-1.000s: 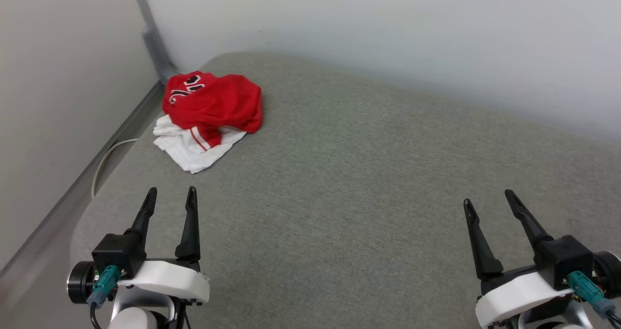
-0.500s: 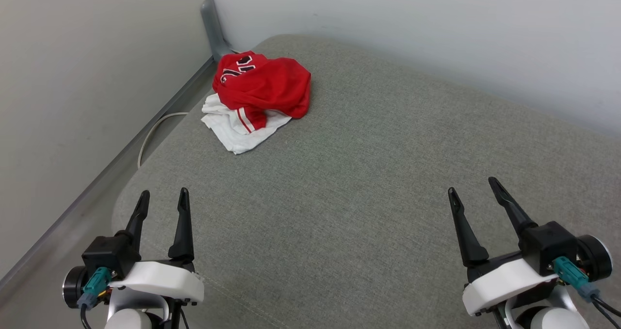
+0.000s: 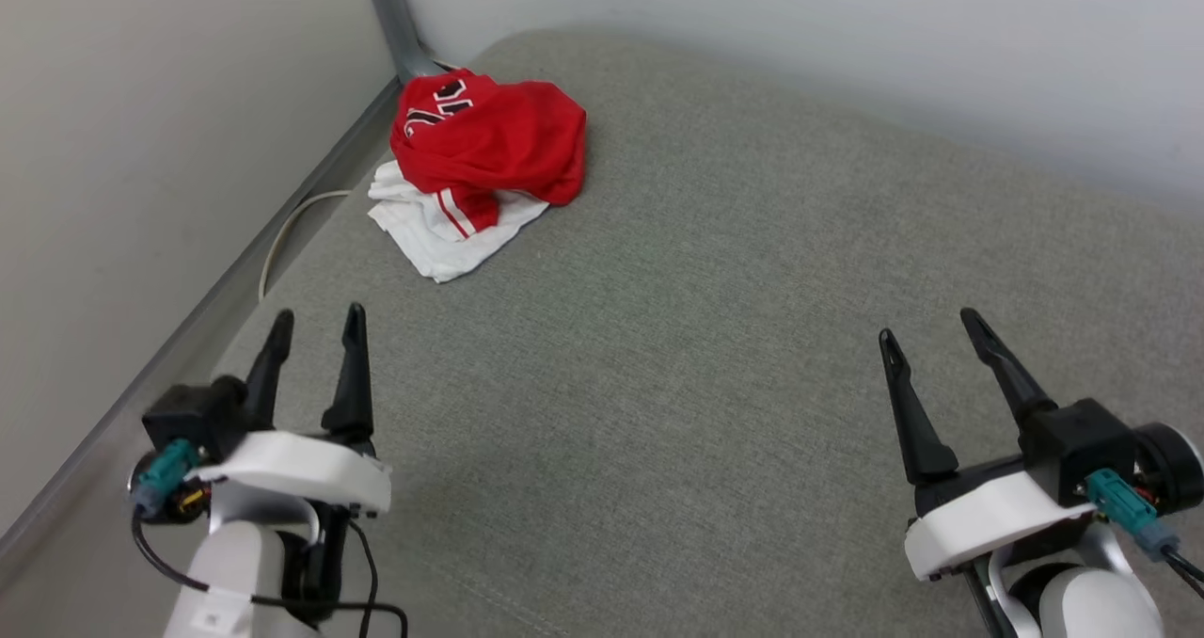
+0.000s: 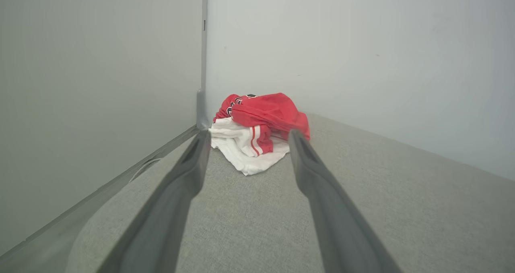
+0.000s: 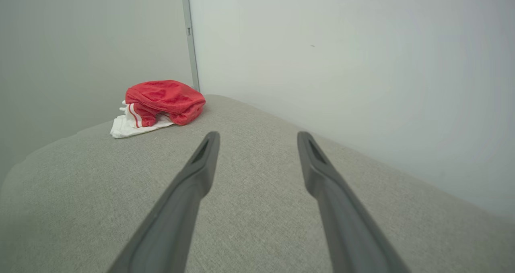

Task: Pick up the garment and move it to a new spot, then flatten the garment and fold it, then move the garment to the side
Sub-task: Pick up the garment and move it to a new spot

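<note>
You are seeing the garment (image 3: pixel 484 163) lying bunched on the gray cushion (image 3: pixel 705 337), well ahead of your left gripper (image 3: pixel 317 313) and far forward-left of your right gripper (image 3: pixel 927 326); both are gaping wide, holding nothing.

Soft even light, faint shadows, no glare, wrist views blurred near the lens, walls bowed at edges

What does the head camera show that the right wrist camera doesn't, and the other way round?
Head view: black white-outlined lettering on the crumpled red-and-white jersey, a white cable by the wall, and the open left claw. Right wrist view: the grey corner strip running high up the wall. Both: the open right claw and that jersey lying untouched on the grey fabric cushion.
</note>
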`<state>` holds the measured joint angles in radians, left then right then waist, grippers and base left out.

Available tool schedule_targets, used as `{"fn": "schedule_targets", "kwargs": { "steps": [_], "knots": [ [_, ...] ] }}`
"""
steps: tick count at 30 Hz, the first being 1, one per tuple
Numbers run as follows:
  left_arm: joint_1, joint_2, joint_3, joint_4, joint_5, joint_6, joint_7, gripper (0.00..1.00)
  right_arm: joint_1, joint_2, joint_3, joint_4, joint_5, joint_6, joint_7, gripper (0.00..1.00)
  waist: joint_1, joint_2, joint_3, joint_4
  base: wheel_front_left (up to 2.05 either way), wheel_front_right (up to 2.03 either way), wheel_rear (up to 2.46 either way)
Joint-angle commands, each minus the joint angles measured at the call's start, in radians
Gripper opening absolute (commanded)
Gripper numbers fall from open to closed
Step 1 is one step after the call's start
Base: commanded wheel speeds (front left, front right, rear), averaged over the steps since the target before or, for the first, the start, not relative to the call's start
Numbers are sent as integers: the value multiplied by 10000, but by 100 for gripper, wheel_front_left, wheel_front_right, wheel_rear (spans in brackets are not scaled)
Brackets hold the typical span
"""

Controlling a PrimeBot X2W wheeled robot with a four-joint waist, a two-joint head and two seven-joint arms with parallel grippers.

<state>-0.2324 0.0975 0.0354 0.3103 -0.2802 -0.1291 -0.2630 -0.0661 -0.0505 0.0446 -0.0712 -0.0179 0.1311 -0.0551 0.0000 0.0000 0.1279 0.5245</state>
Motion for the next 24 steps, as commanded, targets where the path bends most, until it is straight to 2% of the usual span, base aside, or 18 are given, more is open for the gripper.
{"fn": "schedule_targets", "kwargs": {
  "steps": [1,3,4,8,13,14,18,19,24],
  "knots": [
    [-623,277,-181,319,-440,-22,-22,100,-284,4,46,-123,-100,-7,120,100,0,0,571,-396,0,0,0],
    [-1235,690,-443,741,-853,-21,63,100,-507,4,101,-221,-198,-7,228,100,0,0,956,-651,0,0,0],
    [-2251,1314,-731,1321,-1595,-21,480,100,-872,3,184,-377,-363,-7,383,100,0,0,1556,-1060,0,0,0],
    [-3476,2210,-1031,1957,-2688,-21,1376,100,-1400,0,258,-537,-517,-7,439,100,0,0,2418,-1711,0,0,0],
    [-4871,3553,-1593,2508,-4084,-23,3113,100,-1909,1,309,-683,-565,-7,356,100,0,0,3445,-2481,0,0,0],
    [-4871,3553,-1593,2508,-4084,-23,3113,100,-1909,1,309,-683,-565,-7,356,100,0,0,3445,-2481,0,0,0],
    [-5743,4659,-1948,2949,-5044,-21,4618,100,-2204,0,416,-702,-535,-7,204,100,0,0,4127,-3044,0,0,0],
    [-6228,5457,-2139,3249,-5601,-22,5728,100,-2416,3,537,-750,-463,-7,95,100,0,0,4602,-3421,0,0,0],
    [-6690,6370,-2305,3936,-6129,-13,6901,100,-2662,3,656,-870,-458,-7,-8,100,0,0,5189,-3874,0,0,0]
  ]
}}
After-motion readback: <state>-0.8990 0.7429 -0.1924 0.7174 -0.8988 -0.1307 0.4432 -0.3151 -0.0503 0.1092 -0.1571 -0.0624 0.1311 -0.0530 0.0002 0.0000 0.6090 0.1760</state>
